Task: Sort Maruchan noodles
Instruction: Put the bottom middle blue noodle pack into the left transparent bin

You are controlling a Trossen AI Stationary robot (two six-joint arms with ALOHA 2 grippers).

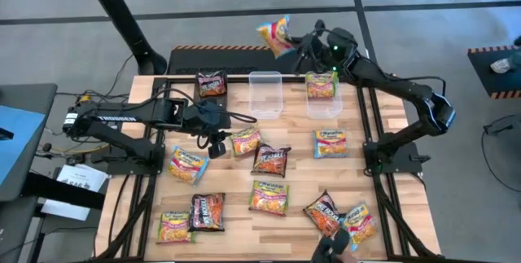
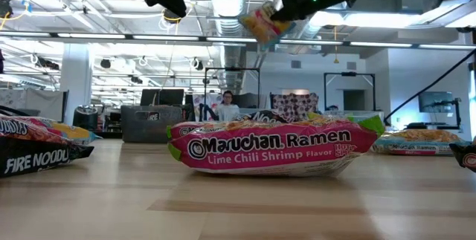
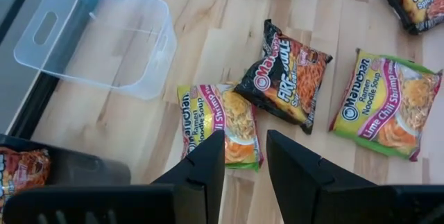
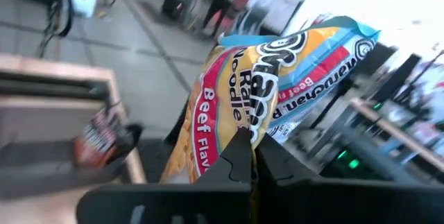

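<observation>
Several Maruchan packets lie flat on the wooden table [image 1: 391, 133], among them a green-edged one [image 1: 245, 142], a dark one [image 1: 272, 159] and a lime chili shrimp one [image 2: 271, 147]. My left gripper [image 1: 216, 142] hovers open over the green-edged packet [image 3: 218, 123], touching nothing. My right gripper [image 1: 299, 45] is high over the table's far edge, shut on a blue-edged beef packet [image 1: 275, 35]. Another green-edged packet [image 1: 321, 86] lies in the right clear tub. My right gripper pinches the blue-edged beef packet between its two fingers at one edge [image 4: 239, 130]. The packet [image 2: 260, 23] is lifted clear, high in the air, and sticks out from the fingers toward the table's left.
Two clear tubs stand near the far edge, one empty [image 1: 264, 92] and one [image 1: 324, 104] with a packet in it. A black box [image 1: 212, 84] with a dark packet sits left of them. More packets [image 1: 269, 197] lie toward the near edge. A person [image 2: 227, 106] stands in the room behind.
</observation>
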